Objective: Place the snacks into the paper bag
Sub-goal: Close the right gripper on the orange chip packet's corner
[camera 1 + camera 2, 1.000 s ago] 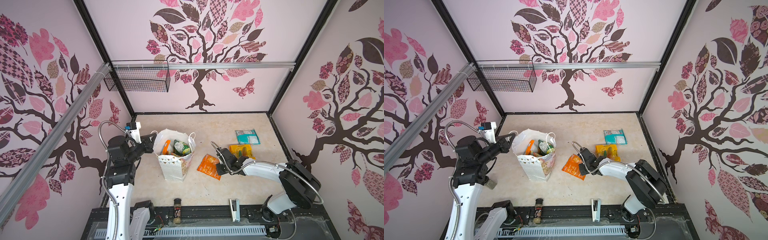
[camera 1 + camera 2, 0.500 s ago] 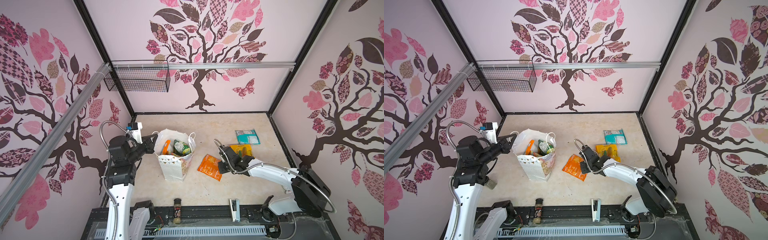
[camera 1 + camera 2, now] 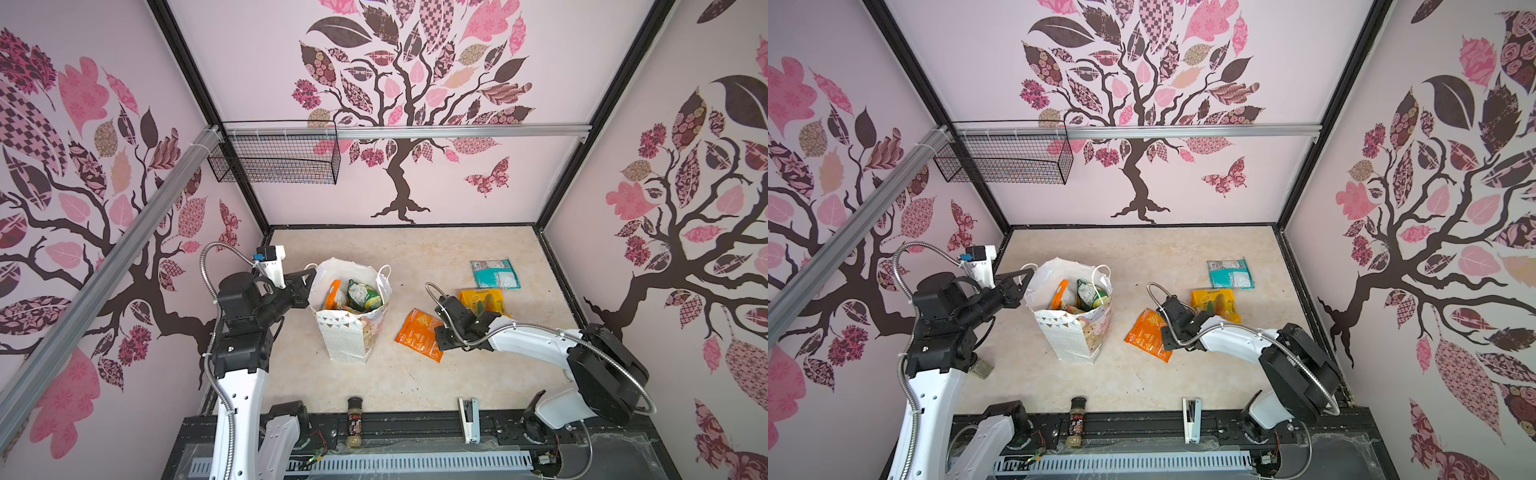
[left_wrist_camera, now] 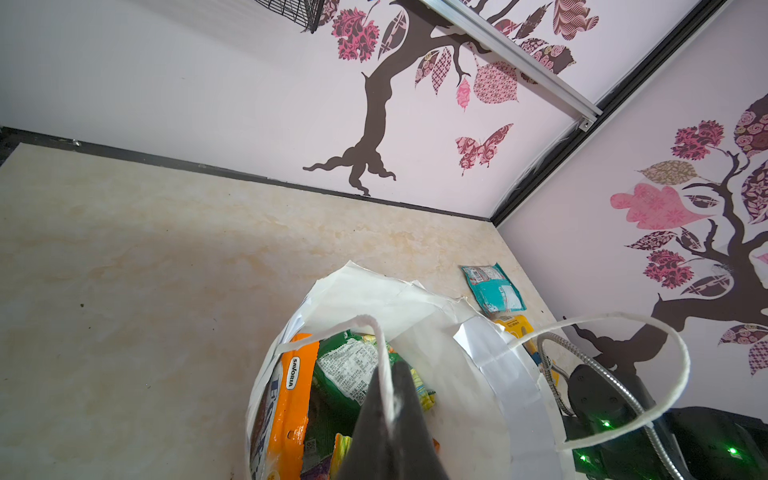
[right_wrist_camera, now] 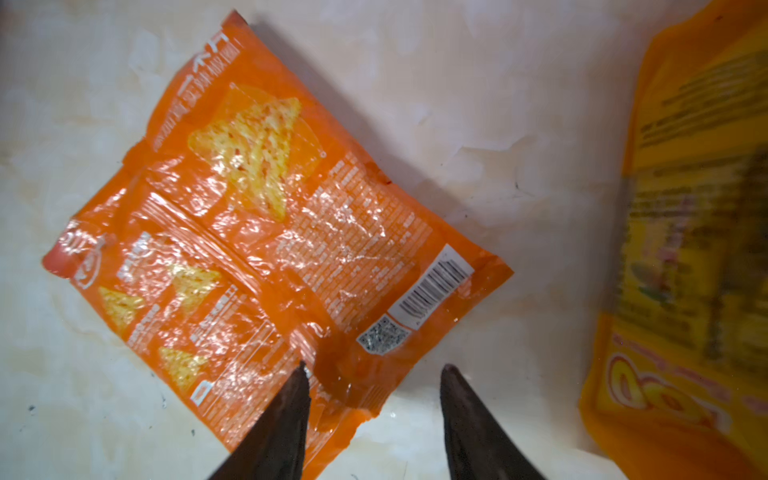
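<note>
Your L gripper [image 4: 388, 370] is pinched shut on the paper bag's [image 3: 353, 336] cord handle [image 4: 379, 345], so its mouth is held wide. Your R gripper [image 5: 374, 370] hangs w/ jaws apart over the orange chip packet [image 3: 419, 334], just right of the bag, ready to grab its edge.

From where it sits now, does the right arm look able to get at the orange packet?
Probably yes. The right tool stands open just over a corner of the orange packet, which lies flat with nothing on top of it. The yellow packet lies apart, off to one side.
</note>
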